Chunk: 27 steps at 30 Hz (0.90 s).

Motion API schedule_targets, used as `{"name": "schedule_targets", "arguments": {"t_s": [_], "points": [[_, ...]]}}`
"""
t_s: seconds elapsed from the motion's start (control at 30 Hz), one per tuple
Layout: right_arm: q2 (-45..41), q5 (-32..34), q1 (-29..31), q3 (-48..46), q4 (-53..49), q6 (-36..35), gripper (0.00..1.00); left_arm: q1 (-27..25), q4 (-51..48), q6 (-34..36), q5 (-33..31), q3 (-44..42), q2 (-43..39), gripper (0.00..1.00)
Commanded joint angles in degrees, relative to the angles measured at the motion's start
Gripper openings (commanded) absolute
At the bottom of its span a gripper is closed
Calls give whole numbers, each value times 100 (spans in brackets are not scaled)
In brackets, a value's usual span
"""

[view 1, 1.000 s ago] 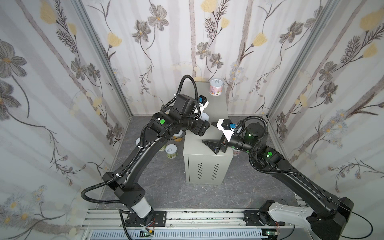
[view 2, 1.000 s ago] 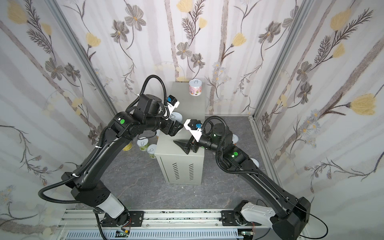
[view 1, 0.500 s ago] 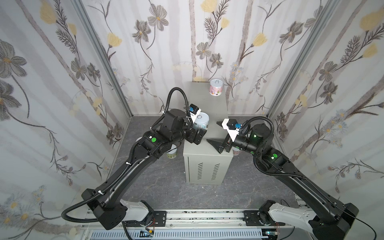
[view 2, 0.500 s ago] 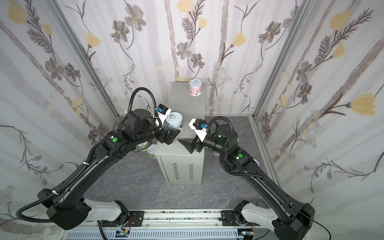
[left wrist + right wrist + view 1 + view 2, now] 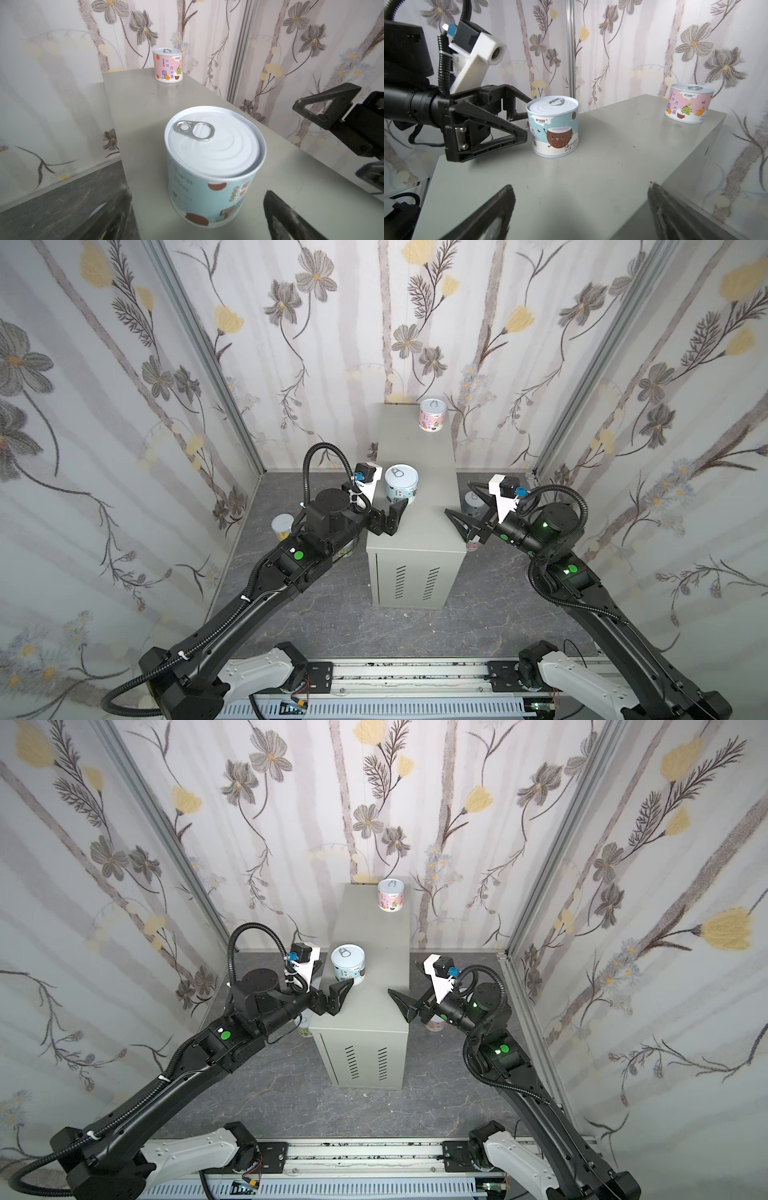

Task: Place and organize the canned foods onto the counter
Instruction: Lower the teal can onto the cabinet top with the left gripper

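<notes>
My left pincer: jaws wide, tips just at the near edge of the short pale blue coconut-label tin, no grip.
Blue tin: upright on the tall grey-beige metal cabinet, near its left edge.
My right pincer: wide, empty.
Risk: if I back out crooked, a finger could clip the tin and knock it off.

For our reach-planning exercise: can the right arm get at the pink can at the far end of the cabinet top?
Probably yes: the right gripper is open, the counter top between it and the pink can is bare, and the blue can stands aside. Whether the arm stretches that far is unsure.
</notes>
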Motion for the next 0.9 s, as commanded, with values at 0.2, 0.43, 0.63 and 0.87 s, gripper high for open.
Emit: {"name": "schedule_targets", "arguments": {"t_s": [0.2, 0.43, 0.63, 0.87], "points": [[-396, 478, -408, -269, 479, 530, 100, 8, 1115, -124, 249, -138, 153, 100], [-459, 465, -543, -344, 445, 562, 100, 9, 1053, 3, 91, 4, 407, 91], [-345, 588, -639, -358, 349, 559, 100, 4, 1190, 99, -92, 34, 518, 88], [-240, 566, -722, -252, 389, 559, 100, 12, 1165, 293, -47, 311, 789, 77]]}}
